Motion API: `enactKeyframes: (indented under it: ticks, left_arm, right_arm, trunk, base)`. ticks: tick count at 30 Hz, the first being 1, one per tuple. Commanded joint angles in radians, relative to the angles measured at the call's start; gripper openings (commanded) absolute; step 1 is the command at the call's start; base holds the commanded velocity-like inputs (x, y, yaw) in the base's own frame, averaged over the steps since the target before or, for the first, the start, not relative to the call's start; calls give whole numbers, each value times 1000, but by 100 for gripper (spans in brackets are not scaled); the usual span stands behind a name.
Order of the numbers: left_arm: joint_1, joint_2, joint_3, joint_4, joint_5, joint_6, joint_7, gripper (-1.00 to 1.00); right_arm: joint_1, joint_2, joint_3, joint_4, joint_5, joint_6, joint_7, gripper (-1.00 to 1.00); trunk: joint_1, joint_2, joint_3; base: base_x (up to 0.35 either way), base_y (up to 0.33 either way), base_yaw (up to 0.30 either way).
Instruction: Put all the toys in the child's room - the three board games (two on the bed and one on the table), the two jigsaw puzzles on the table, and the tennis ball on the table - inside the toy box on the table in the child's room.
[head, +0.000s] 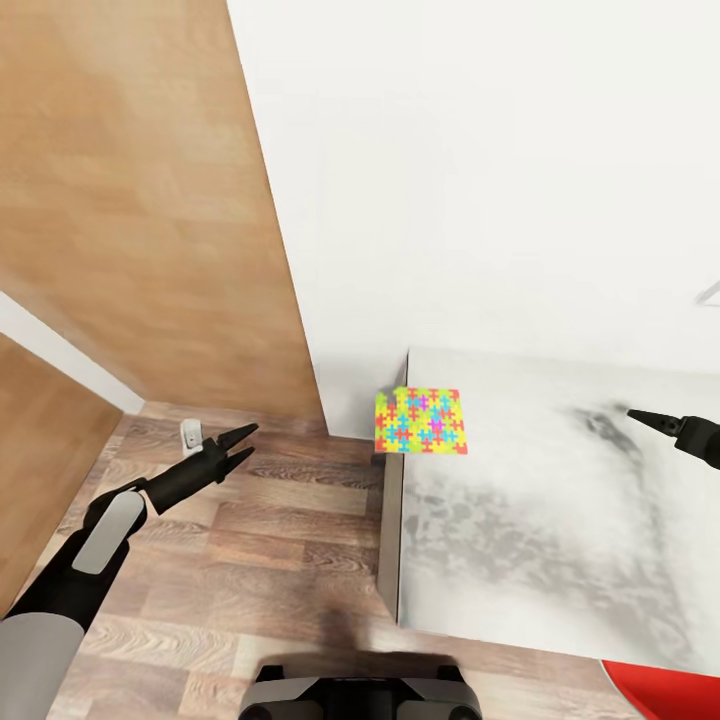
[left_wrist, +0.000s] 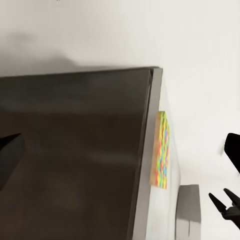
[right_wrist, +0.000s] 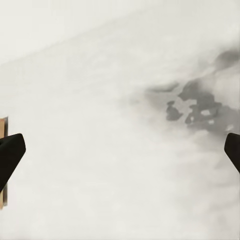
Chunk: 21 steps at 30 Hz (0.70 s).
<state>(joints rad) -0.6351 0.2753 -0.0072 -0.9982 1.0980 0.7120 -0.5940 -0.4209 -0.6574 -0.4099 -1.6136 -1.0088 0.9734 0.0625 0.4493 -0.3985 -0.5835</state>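
Jigsaw puzzle (head: 421, 422) lies between both pincers.

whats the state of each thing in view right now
jigsaw puzzle: lying flat at the table's corner, overhanging the edge, untouched
left gripper: open, empty, over the floor
right gripper: open, empty, above the table

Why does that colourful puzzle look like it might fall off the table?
The jigsaw puzzle lies at the corner of the table, its edge poking slightly past the table's side over the floor. It looks precarious. Nothing else seems odd.
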Motion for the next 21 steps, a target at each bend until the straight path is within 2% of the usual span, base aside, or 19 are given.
enactKeyframes:
  ticks: [1,10,21]
  left_arm:
    - [-1,0,-1,1,5,5,0,100]
    - [-3,-7,-3,7,2,-4,0,100]
    - [-16,-19,-3,61,0,-35,-1,100]
  right_arm:
    - [-1,0,-1,0,6,5,7,100]
    - [-1,0,-1,0,6,5,7,100]
    - [-1,-1,-1,0,6,5,7,100]
  trunk:
    - [1,-2,-1]
    - [1,-2,-1]
    - [1,-2,-1]
  base:
    - [101,1,0]
    - [60,0,0]
    - [11,0,0]
